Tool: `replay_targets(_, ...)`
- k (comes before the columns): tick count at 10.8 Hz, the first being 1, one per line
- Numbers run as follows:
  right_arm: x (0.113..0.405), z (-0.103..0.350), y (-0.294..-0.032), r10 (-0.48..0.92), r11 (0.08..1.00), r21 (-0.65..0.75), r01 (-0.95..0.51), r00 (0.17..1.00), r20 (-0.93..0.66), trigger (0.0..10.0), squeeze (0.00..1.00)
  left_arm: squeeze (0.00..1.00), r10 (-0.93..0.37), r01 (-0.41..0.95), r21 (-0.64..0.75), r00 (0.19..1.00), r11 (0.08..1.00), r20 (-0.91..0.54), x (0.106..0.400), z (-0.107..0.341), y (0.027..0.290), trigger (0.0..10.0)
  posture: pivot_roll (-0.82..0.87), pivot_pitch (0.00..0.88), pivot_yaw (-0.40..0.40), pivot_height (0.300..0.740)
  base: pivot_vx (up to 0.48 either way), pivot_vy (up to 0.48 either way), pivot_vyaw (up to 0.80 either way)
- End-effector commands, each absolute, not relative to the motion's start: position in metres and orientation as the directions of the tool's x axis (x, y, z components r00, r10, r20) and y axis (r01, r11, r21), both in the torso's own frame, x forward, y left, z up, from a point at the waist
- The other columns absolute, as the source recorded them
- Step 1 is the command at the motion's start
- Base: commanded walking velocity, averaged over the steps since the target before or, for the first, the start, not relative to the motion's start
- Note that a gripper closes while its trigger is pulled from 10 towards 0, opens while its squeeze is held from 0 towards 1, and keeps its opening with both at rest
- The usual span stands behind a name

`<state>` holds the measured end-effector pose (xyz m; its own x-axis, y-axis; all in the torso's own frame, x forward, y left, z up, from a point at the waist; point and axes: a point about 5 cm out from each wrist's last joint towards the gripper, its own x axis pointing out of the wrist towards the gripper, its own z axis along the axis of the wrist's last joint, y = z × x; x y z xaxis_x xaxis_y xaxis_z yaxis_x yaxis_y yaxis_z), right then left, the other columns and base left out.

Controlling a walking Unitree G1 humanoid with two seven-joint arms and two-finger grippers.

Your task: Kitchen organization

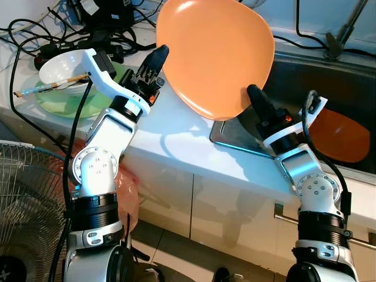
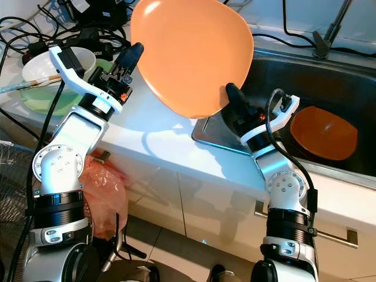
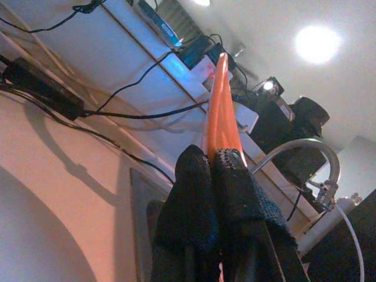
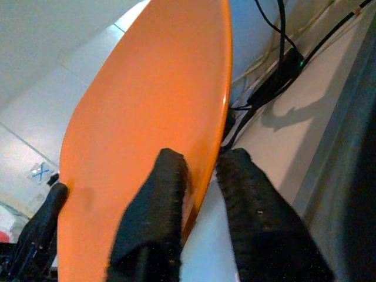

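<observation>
A large orange plate (image 1: 214, 53) is held tilted up in the air over the white counter (image 1: 176, 138), beside the sink. My left gripper (image 1: 157, 60) is shut on its left rim; in the left wrist view the black fingertips (image 3: 232, 161) pinch the plate (image 3: 220, 100) edge-on. My right gripper (image 1: 254, 96) is shut on the plate's lower right rim, with one finger (image 4: 158, 194) on the plate's face (image 4: 147, 117) and the other behind it. A second orange plate (image 1: 338, 135) lies in the sink.
The dark sink basin (image 1: 352, 76) lies at the right. At the counter's left a white bowl (image 1: 61, 67) with chopsticks sits on a green plate (image 1: 64, 106). Black cables (image 1: 35, 29) run along the back. A fan (image 1: 23, 200) and a pink bag (image 2: 103, 194) stand on the floor.
</observation>
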<state>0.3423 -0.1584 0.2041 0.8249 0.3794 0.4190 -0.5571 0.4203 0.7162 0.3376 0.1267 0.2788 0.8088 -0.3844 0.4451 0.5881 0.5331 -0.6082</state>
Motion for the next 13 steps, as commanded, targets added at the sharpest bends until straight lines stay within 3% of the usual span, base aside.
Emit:
replay_targets(1, 0.341, 0.210, -0.159, 0.371, 0.407, 0.712, -0.572, 0.816, 0.443, 0.0, 0.00, 0.00, -0.385, 0.633, -0.578, 0.773, 0.515, 0.504, 0.333, 0.292, 0.126, 10.0, 0.08, 0.175, 0.037, 0.740, 0.000, 0.000, 0.00)
replay_targets(9, 0.340, 0.223, -0.158, 0.367, 0.387, 0.697, -0.604, 0.794, 0.484, 0.0, 0.00, 0.00, -0.391, 0.626, -0.579, 0.779, 0.522, 0.490, 0.333, 0.290, 0.123, 10.0, 0.08, 0.175, 0.034, 0.740, 0.000, 0.000, 0.00)
replay_targets(10, 0.340, 0.223, -0.158, 0.366, 0.388, 0.698, -0.602, 0.796, 0.483, 0.0, 0.00, 0.00, -0.392, 0.598, -0.550, 0.800, 0.583, 0.455, 0.335, 0.285, 0.123, 10.0, 0.08, 0.175, 0.034, 0.740, 0.000, 0.000, 0.00)
replay_targets(11, 0.340, 0.223, -0.157, 0.365, 0.396, 0.700, -0.594, 0.801, 0.474, 5.8, 0.00, 0.00, -0.389, 0.574, -0.528, 0.816, 0.626, 0.427, 0.337, 0.280, 0.124, 10.0, 0.08, 0.174, 0.034, 0.740, 0.000, 0.000, 0.00)
replay_targets(12, 0.341, 0.221, -0.157, 0.361, 0.402, 0.706, -0.583, 0.810, 0.463, 10.0, 0.00, 0.00, -0.391, 0.563, -0.498, 0.823, 0.659, 0.413, 0.338, 0.279, 0.123, 10.0, 0.08, 0.173, 0.033, 0.740, 0.000, 0.000, 0.00)
replay_targets(13, 0.341, 0.222, -0.157, 0.362, 0.399, 0.706, -0.585, 0.808, 0.465, 10.0, 0.00, 1.00, -0.395, 0.559, -0.494, 0.826, 0.666, 0.402, 0.339, 0.278, 0.122, 10.0, 0.08, 0.175, 0.032, 0.740, 0.000, 0.000, 0.00)
